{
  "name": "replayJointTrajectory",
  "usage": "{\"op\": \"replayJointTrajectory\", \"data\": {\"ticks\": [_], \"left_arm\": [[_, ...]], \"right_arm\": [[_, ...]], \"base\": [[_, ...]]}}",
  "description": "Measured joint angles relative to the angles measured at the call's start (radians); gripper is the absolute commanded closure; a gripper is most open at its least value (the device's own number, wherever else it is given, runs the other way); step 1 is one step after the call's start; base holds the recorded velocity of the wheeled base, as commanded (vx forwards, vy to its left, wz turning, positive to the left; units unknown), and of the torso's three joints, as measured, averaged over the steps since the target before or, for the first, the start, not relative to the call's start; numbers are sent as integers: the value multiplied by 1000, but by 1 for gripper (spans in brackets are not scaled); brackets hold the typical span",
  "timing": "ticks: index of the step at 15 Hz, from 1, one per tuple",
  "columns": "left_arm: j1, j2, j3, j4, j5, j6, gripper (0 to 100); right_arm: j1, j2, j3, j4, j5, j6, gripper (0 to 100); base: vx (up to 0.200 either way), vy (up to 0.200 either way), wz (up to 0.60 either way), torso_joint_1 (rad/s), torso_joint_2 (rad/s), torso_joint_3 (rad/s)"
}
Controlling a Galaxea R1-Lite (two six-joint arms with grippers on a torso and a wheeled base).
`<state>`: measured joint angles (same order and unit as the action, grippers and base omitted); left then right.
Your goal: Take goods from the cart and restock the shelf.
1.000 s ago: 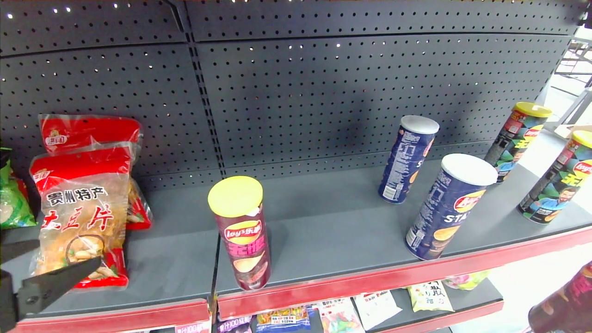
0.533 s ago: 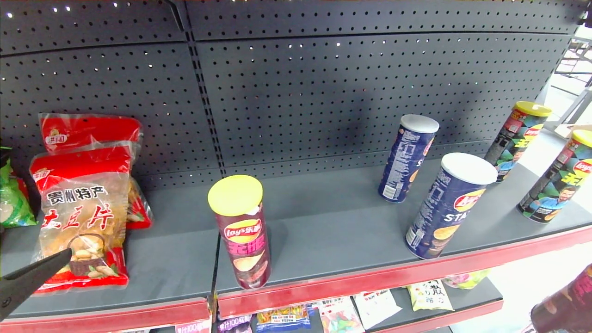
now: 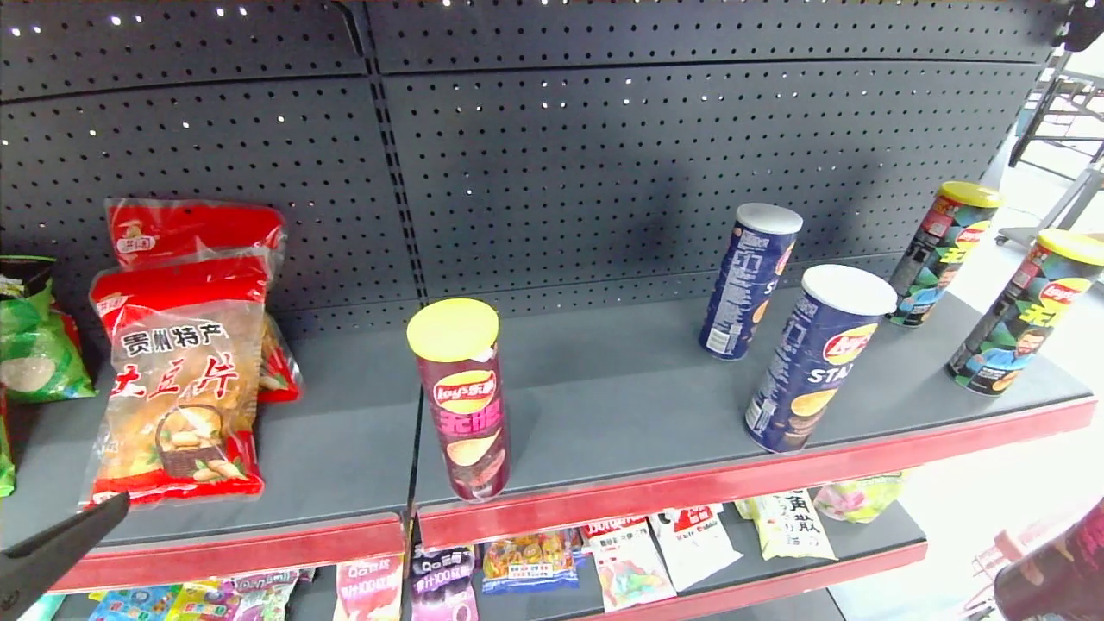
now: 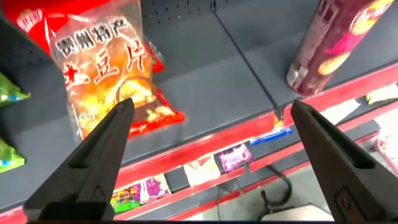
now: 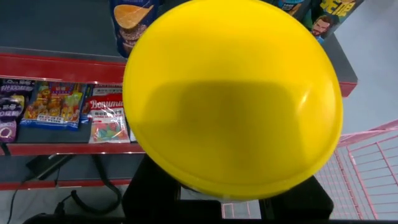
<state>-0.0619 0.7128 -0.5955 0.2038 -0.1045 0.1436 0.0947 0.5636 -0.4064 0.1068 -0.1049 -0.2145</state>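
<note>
My left gripper [image 4: 211, 106] is open and empty, held in front of the shelf's red front edge [image 3: 690, 487] at the left; one of its fingers [image 3: 60, 539] shows low in the head view. It faces a red bag of snacks [image 4: 106, 68] and a maroon chip can with a yellow lid [image 3: 459, 398], which stands near the shelf's front. My right gripper [image 5: 227, 196] is shut on a second maroon chip can [image 3: 1056, 565], low at the right, below the shelf. That can's yellow lid [image 5: 233, 99] hides the fingers.
Two blue cans [image 3: 815, 358] and two dark cans with yellow lids [image 3: 1013, 315] stand on the right half of the shelf. Red bags [image 3: 185, 354] and a green bag [image 3: 34, 341] lean at the left. A lower shelf [image 3: 759, 582] holds small packets. A pink cart [image 5: 367, 180] is beside the right arm.
The head camera has shifted, so more of the lower shelf shows. My left gripper's finger has sunk toward the lower left. The held can stays low at the right.
</note>
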Motion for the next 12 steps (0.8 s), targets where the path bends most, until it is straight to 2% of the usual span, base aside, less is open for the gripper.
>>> {"op": "replayJointTrajectory", "data": {"ticks": [2, 4, 6, 8, 10, 12], "left_arm": [[1, -34, 37, -4, 0, 19, 0], [0, -58, 57, -3, 0, 25, 0], [0, -77, 62, -3, 0, 27, 0], [1, -97, 64, -2, -1, 27, 0], [0, -121, 83, -3, 5, 37, 0], [0, -147, 105, -5, 5, 39, 0]], "right_arm": [[0, -2, 0, -1, 1, 0, 100], [0, -2, 0, -1, 2, 0, 100], [0, -2, 0, -1, 3, 0, 100], [1, -2, -20, 0, 70, 0, 100], [2, 8, -80, 4, 219, 1, 100], [15, 56, -140, 3, 291, 0, 100]], "base": [[0, 0, 600, 5, 2, 2], [0, 0, 600, 14, 5, 2], [0, 0, 0, 0, 0, 0], [0, 0, 0, 0, 0, 0], [0, 0, 0, 0, 0, 0], [0, 0, 0, 0, 0, 0]]}}
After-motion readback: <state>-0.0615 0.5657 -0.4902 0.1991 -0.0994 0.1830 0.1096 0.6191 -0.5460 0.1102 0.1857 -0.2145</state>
